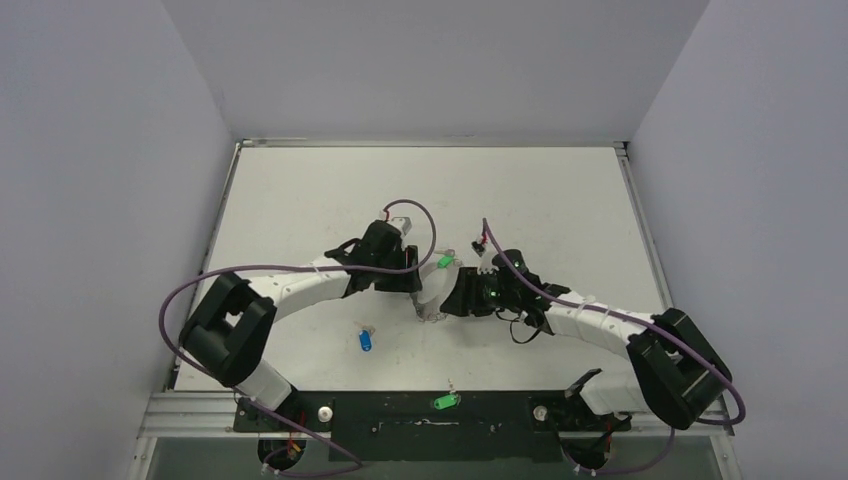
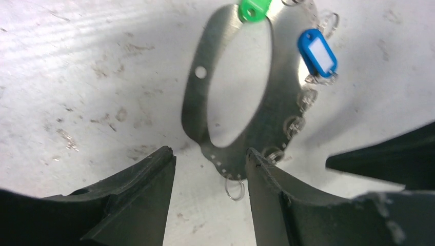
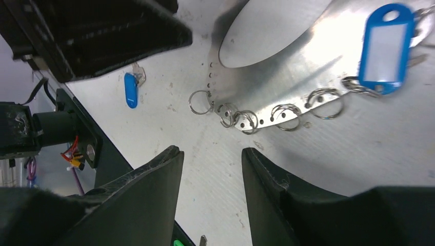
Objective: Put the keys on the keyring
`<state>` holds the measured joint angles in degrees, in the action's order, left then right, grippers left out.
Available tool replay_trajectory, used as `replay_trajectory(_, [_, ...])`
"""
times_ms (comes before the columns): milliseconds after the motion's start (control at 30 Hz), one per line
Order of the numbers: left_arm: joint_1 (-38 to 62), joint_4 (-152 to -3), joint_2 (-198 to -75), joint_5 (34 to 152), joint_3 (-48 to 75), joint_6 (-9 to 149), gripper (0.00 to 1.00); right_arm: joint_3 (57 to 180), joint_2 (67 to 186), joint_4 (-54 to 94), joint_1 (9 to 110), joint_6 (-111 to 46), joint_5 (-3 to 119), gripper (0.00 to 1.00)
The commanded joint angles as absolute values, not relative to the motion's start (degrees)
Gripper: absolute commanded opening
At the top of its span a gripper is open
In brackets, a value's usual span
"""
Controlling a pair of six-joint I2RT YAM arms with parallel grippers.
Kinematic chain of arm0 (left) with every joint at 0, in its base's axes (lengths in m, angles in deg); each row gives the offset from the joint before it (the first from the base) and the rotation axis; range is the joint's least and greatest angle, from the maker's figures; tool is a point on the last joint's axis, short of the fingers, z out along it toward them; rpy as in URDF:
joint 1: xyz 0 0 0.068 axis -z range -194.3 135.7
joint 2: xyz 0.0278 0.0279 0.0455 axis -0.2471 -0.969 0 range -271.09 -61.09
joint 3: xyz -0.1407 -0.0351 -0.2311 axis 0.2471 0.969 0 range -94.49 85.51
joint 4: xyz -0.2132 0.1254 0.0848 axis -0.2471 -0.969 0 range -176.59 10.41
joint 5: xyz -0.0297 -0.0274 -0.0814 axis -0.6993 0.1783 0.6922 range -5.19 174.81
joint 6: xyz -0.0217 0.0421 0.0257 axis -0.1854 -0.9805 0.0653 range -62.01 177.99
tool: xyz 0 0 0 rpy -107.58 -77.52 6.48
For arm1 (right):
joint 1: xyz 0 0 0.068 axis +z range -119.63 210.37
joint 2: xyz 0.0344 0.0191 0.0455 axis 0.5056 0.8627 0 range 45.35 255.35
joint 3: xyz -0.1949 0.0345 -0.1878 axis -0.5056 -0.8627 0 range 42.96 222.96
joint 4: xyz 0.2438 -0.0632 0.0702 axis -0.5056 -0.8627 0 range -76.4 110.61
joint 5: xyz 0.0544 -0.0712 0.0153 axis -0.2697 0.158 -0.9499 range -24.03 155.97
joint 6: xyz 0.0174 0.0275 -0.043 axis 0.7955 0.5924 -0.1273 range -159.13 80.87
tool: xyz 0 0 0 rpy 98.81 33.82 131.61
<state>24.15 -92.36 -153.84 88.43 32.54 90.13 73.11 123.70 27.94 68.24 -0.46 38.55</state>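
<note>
The keyring is a flat silvery hoop with small split rings on its rim, between my two grippers at mid-table. It shows in the left wrist view and the right wrist view. A green key sits at its far rim, also in the left wrist view. A blue key lies loose on the table, also in the right wrist view. Another green key lies on the front rail. My left gripper is open, above the table at the keyring's left side. My right gripper is open and empty, just short of the split rings.
A blue label tag hangs on the keyring's rim, also in the left wrist view. The black front rail runs along the near table edge. Grey walls close in the table on three sides.
</note>
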Motion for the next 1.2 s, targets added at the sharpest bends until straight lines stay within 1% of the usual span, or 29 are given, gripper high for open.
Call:
replay_trajectory(0, [25.7,-82.7,-148.6,93.8,37.5,93.3,0.5,73.4,118.7,23.2,64.1,-3.7,40.9,0.45])
replay_trajectory(67, [26.6,-76.6,-148.9,96.1,39.1,94.9,0.5,72.5,118.5,23.2,62.3,-3.8,39.7,0.43])
replay_trajectory(200, [28.1,-70.9,-152.5,100.1,39.0,96.5,0.48,70.7,120.3,24.6,60.4,-3.9,38.6,0.37])
replay_trajectory(367, [28.6,-68.1,-158.8,102.4,36.2,97.5,0.47,68.9,123.7,28.9,60.2,-2.9,38.2,0.26])
replay_trajectory(567, [29.6,-66.6,-164.7,104.1,33.2,98.2,0.43,68.4,128.2,30.3,60.1,-3.7,39.4,0.1])
replay_trajectory(733, [29.8,-66.1,-166.4,104.8,32.8,98.4,0.39,68.4,130.9,31.2,60.1,-4.0,40.2,0.02])
replay_trajectory(867, [30.6,-65.6,-166.2,105.5,33.0,98.4,0.34,68.7,132.1,30.9,60.1,-4.6,41.4,0.0])
replay_trajectory(1000, [31.2,-65.1,-166.0,105.8,33.3,98.3,0.31,68.8,133.0,30.8,60.1,-4.8,41.8,0.0])
replay_trajectory(1167, [31.7,-63.8,-166.6,107.7,33.5,98.0,0.26,69.1,132.7,29.6,60.2,-5.6,42.8,0.0])
